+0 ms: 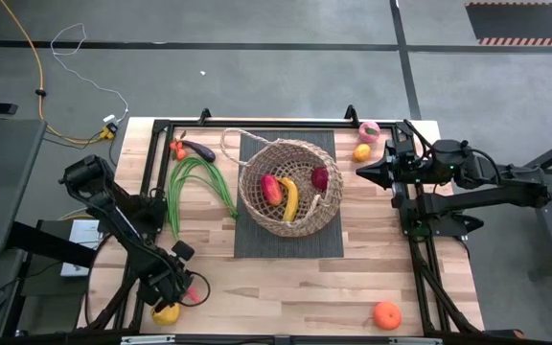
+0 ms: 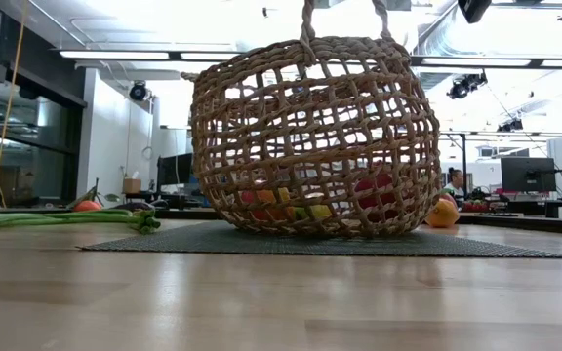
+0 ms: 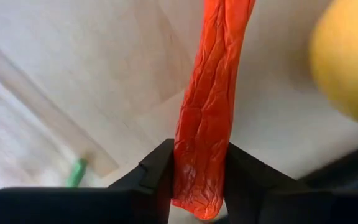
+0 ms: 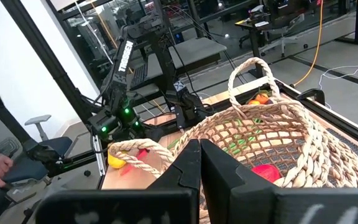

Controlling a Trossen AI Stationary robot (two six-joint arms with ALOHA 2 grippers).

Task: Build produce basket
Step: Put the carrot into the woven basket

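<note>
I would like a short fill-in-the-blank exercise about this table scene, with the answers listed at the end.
1. The left gripper has its fingers on either side of a long wrinkled ____ vegetable near the table's front left corner.
2. A yellow banana lies inside the round tan woven ____.
3. The long green bean stalks lie on the wooden table to the ____ of the basket in the high view.
4. The right gripper is ____ and holds nothing.

Answers: red; basket; left; shut

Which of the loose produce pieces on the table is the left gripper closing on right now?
The red pepper near the table's front-left corner: the left gripper has a finger on each side of it. The lemon beside it lies untouched.
</note>
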